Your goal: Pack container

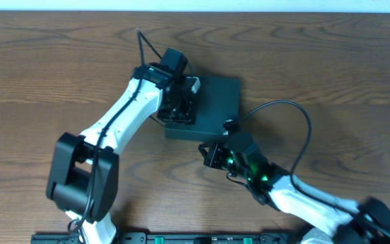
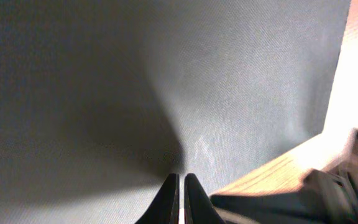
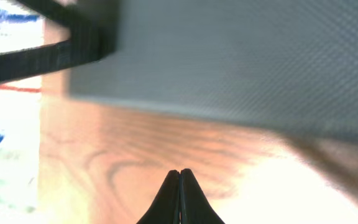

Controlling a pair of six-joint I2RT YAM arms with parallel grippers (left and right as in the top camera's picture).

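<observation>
The matte black container (image 1: 212, 105) lies closed in the middle of the table. My left gripper (image 1: 181, 107) moves above its left part with fingers shut and empty; in the left wrist view the black lid (image 2: 166, 81) fills the frame just beyond the fingertips (image 2: 179, 180). My right gripper (image 1: 210, 154) is shut and empty over the table just in front of the container's near edge; the right wrist view shows the fingertips (image 3: 179, 174) above wood, with the container's side (image 3: 241, 56) ahead.
The wooden table (image 1: 59, 81) surrounds the container. A black cable (image 1: 296, 112) loops from the right arm to its own gripper. A black rail (image 1: 181, 237) runs along the front edge.
</observation>
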